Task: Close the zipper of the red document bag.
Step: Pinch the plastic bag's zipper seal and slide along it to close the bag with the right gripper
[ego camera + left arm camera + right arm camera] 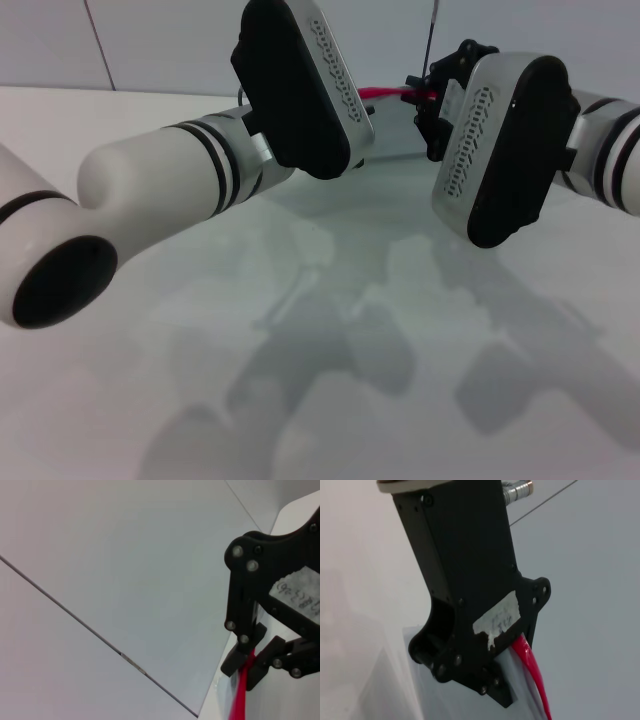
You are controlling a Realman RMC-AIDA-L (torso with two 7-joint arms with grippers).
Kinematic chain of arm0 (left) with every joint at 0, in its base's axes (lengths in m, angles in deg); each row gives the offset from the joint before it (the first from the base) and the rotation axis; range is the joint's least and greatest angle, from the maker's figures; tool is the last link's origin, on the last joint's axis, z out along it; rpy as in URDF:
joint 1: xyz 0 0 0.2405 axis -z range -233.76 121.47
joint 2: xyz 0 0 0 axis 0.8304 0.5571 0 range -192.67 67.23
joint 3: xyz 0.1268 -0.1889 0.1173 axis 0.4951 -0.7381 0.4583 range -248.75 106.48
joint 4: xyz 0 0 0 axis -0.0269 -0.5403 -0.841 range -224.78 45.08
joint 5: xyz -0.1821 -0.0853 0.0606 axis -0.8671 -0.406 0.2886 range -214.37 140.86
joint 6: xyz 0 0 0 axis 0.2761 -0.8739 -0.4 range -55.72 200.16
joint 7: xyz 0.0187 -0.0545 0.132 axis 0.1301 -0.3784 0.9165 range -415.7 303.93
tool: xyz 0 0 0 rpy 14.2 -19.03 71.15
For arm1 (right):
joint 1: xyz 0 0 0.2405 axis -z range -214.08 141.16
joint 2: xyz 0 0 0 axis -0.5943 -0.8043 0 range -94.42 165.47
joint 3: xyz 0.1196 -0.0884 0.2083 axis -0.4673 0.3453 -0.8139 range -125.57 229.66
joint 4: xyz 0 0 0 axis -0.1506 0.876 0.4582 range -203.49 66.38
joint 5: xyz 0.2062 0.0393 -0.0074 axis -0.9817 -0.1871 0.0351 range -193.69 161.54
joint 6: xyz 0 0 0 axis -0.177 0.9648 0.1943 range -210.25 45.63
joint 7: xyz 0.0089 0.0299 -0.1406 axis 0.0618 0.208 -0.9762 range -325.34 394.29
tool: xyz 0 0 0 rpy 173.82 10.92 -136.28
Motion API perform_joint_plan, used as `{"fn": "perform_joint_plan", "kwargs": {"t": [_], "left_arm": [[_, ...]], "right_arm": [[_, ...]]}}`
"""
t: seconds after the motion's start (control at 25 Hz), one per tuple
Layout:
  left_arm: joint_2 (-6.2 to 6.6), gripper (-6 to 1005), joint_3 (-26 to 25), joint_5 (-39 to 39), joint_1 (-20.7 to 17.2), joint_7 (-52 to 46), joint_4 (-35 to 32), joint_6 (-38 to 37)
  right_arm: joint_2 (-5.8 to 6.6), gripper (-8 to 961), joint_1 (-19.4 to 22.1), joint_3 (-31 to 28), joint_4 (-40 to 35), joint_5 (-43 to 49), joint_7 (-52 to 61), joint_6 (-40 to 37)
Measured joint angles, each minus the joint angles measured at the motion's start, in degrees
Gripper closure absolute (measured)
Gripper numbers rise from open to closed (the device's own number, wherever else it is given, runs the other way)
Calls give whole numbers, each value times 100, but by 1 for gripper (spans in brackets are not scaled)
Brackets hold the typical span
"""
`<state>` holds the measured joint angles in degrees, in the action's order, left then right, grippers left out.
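The zipper [388,94] is a thin red strip showing between my two raised wrists at the far side of the table. Below it lies the pale translucent document bag [396,150], mostly hidden by the arms. In the left wrist view my right gripper [245,666] is shut on the zipper [241,697], its two black fingers pinched on the strip. The right wrist view shows my left gripper [492,687], fingers together at the bag's edge, where the zipper [534,672] comes out from behind it.
The white table [330,330] carries the arms' shadows in front. A pale wall [160,40] with a thin seam stands just behind the bag. Both bulky wrist housings crowd the space above the bag.
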<state>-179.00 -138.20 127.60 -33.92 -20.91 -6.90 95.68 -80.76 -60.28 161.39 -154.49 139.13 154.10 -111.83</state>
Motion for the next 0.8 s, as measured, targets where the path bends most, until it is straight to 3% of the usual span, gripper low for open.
{"fn": "perform_joint_plan", "kwargs": {"t": [0.44, 0.8], "left_arm": [[11, 939, 27, 0, -179, 60, 347, 0], [23, 939, 9, -1, -776, 415, 1141, -1]], "right_arm": [[1, 882, 10, -218, 230, 6, 0, 150], [-2, 882, 9, -904, 618, 29, 0, 317]]}}
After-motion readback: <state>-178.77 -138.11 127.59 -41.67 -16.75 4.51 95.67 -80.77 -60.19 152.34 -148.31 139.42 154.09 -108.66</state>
